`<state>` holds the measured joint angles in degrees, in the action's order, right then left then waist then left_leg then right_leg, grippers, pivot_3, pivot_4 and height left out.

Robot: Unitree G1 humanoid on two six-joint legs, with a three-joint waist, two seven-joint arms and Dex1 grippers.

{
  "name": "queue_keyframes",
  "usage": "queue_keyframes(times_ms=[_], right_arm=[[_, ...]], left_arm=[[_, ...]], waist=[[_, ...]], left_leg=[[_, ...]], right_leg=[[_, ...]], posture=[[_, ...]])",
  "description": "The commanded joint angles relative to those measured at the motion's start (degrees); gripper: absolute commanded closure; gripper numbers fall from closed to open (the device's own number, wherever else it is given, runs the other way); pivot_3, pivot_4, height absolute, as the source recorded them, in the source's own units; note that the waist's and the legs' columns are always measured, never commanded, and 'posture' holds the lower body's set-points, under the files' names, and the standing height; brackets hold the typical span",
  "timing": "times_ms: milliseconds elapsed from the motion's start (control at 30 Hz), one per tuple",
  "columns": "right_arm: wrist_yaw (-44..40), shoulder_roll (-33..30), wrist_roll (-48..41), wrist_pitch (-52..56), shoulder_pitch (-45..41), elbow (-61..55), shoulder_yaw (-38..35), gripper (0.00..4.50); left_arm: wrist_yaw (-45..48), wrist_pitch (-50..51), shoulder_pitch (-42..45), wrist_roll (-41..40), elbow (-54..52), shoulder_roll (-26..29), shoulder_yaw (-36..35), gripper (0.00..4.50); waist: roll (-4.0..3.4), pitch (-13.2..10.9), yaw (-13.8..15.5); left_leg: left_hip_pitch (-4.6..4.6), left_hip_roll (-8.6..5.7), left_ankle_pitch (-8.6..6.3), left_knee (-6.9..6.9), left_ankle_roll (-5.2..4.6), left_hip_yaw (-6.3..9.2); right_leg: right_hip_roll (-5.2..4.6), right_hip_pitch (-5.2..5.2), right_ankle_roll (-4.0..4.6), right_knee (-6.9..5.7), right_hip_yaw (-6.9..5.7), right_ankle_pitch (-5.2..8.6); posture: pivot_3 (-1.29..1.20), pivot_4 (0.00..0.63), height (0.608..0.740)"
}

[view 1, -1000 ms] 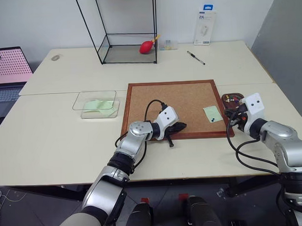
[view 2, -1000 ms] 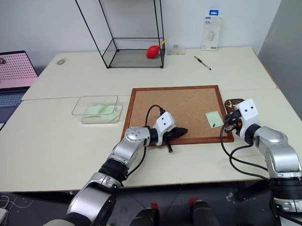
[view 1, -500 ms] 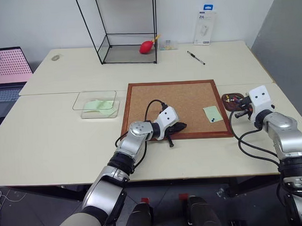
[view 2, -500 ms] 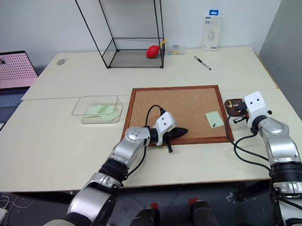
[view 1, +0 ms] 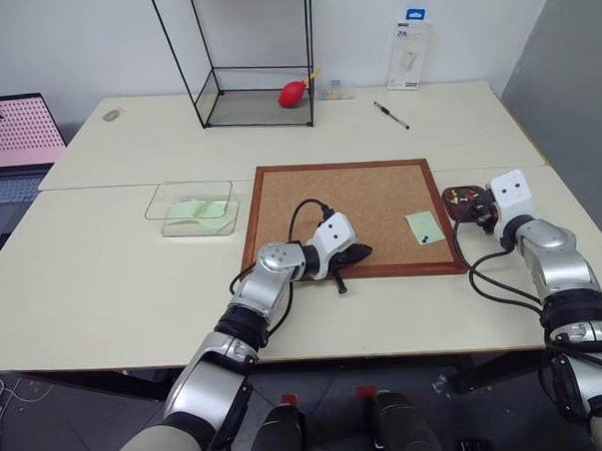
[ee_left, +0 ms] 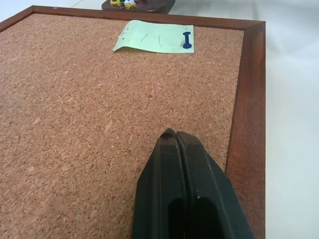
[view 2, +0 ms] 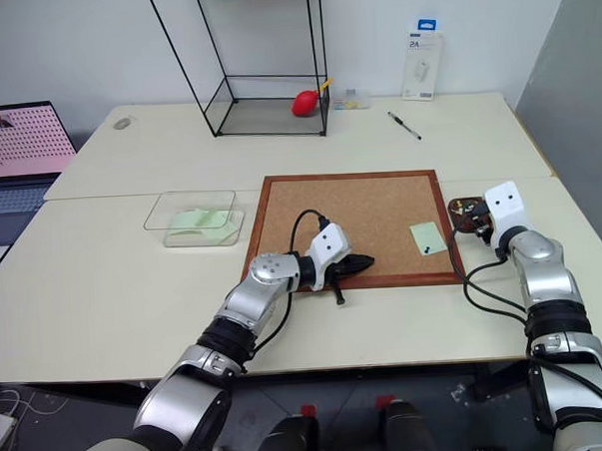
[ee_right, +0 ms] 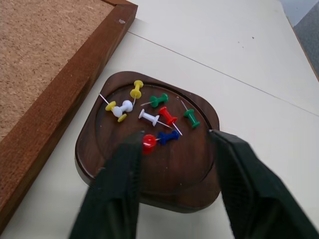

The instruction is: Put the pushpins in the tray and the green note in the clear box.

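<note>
Wrist views give you what the head views blur: right gripper (ee_right: pixel 174 137) spread wide over the tray (ee_right: pixel 189 186), a blue pushpin (ee_right: pixel 168 137) inside; left gripper (ee_left: pixel 175 134) pressed closed above the corkboard (ee_left: pixel 99 124).

Both arms: silver-grey metal segments with black joint bands. Each wrist carries a white block housing with two small dark round marks on its face. Black cables loop off each wrist and forearm. Left gripper (ee_left: pixel 177 142): two matte black fingers, smooth, tapering to rounded tips. Right gripper (ee_right: pixel 174 139): black fingers, broad and rounded.
</note>
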<state>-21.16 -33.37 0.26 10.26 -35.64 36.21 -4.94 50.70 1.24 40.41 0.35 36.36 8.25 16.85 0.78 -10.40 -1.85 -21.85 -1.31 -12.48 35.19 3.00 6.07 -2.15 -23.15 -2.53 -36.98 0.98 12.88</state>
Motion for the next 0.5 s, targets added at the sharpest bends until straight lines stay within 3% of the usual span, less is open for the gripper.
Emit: queue_keyframes(times_ms=[33,100,333,500], right_arm=[[-0.53,-1.03,-2.04,-0.62,-0.31,-5.06,-2.68,1.38],[-1.29,-1.56,-3.26,0.38,1.82,-9.41,-3.84,1.01],[-8.19,-1.48,-11.67,8.18,15.16,-29.49,-7.09,1.01],[-10.30,0.82,-15.35,12.90,22.75,-40.75,-5.08,1.01]], left_arm=[[-0.05,1.80,-2.11,1.69,2.66,-0.15,1.46,4.50],[-0.13,1.72,-2.08,1.68,2.76,-0.21,1.43,4.50],[-0.25,1.38,-2.06,1.64,3.13,-0.28,1.17,4.50],[-0.22,1.17,-2.03,1.62,3.36,-0.43,1.07,4.50]], waist=[[0.00,0.00,0.00],[-0.01,0.00,0.00],[-0.01,0.02,0.09],[-0.16,0.14,-0.06]], left_leg=[[0.00,0.00,0.00,0.00,0.00,0.00],[0.00,0.00,0.00,0.00,0.00,0.01],[-0.05,0.00,0.00,-0.01,0.00,0.06],[0.02,0.01,0.00,0.01,0.00,-0.03]], right_leg=[[0.00,0.00,0.00,0.00,0.00,0.00],[0.00,0.00,0.00,0.00,-0.01,0.00],[0.00,0.01,0.00,0.05,-0.05,0.01],[0.00,0.03,-0.04,0.01,0.03,0.00]], posture=[[0.00,0.150,0.740],[0.00,0.150,0.740],[0.00,0.150,0.740],[0.00,0.150,0.740]])
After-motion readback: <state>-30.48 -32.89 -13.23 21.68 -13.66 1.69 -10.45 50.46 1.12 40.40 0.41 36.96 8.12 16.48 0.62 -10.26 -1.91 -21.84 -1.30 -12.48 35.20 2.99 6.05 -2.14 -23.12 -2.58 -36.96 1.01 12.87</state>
